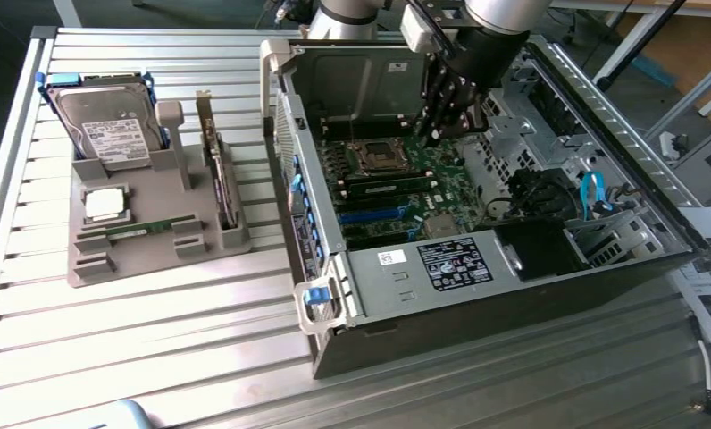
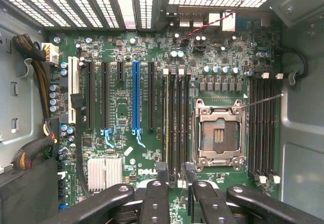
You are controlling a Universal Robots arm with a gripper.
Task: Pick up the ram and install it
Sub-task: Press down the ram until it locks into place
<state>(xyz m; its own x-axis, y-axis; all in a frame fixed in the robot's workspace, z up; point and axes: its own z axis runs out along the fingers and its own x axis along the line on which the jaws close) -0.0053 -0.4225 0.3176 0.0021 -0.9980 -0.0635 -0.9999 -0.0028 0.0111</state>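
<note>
Okay, I've got the claw (image 1: 448, 118) hanging inside the open computer case (image 1: 380, 331), low over the motherboard (image 2: 121, 110). From the wrist view the gripper's black fingers (image 2: 155, 204) stand apart with nothing between them; through the gap I see bare board and the ends of the memory slots (image 2: 177, 128).

The ram (image 1: 137, 230) isn't in here. It's outside the case, off toward the exterior view's left, lying flat in the front groove of the grey holder (image 1: 153, 261), well apart from the claw, with the case's side wall between the two. That's the relation that matters. Its long axis runs roughly across the exterior view, and I'd judge that about parallel to the slots inside the case, though I can't be sure from this angle.

It's a thin, narrow green stick, hard-edged, low in its groove; detail on it is too small to read. Further from the case than the ram sits a square processor chip (image 1: 105, 204), behind that the silvery boxy hard drive (image 1: 112, 125), and standing on edge nearest the case, the dark expansion card (image 1: 221, 174).

Inside the case: matte green board, long black slots, one blue slot (image 2: 135, 97), a shiny metal CPU socket (image 2: 218, 135), a ribbed silver heatsink (image 2: 105, 172). Everything rests on a ridged metal table (image 1: 153, 349).
</note>
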